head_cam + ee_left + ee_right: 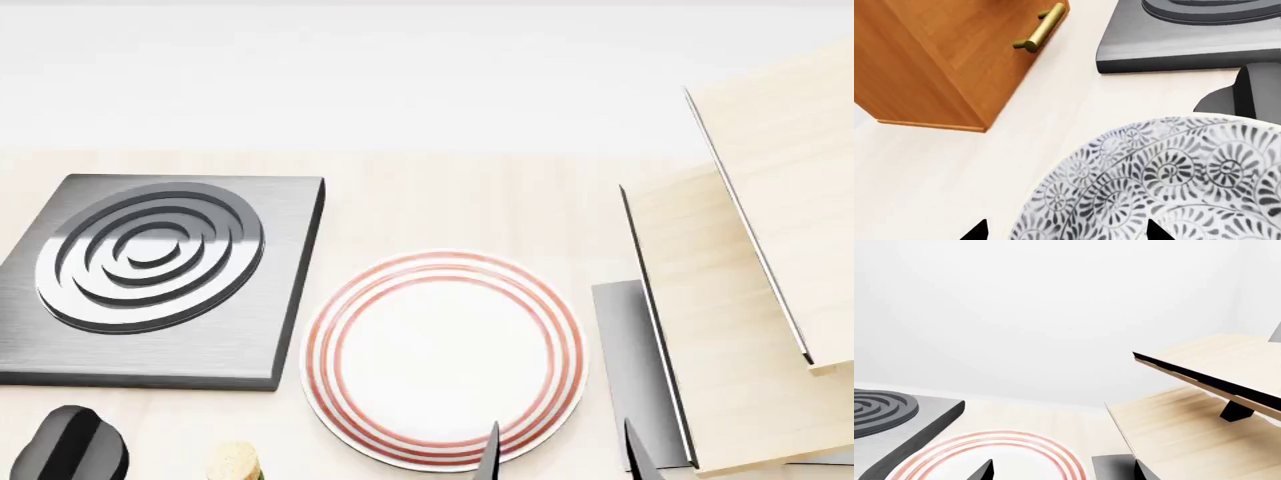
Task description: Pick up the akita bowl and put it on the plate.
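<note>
The head view looks steeply down on the plate [443, 358] and stove burner [150, 268]; the low right wrist view shares both.

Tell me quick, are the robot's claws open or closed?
Left claw: open, above the akita bowl, not holding it.
Right claw: open, empty, by the plate.

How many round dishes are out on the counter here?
2. The plate lies beside the burner, empty. The bowl shows only in the left wrist view, near a wooden cabinet. Others could sit outside the views.

Plate [443, 358] beside stove burner [154, 280]; right claw [561, 452] tips apart near plate.
</note>
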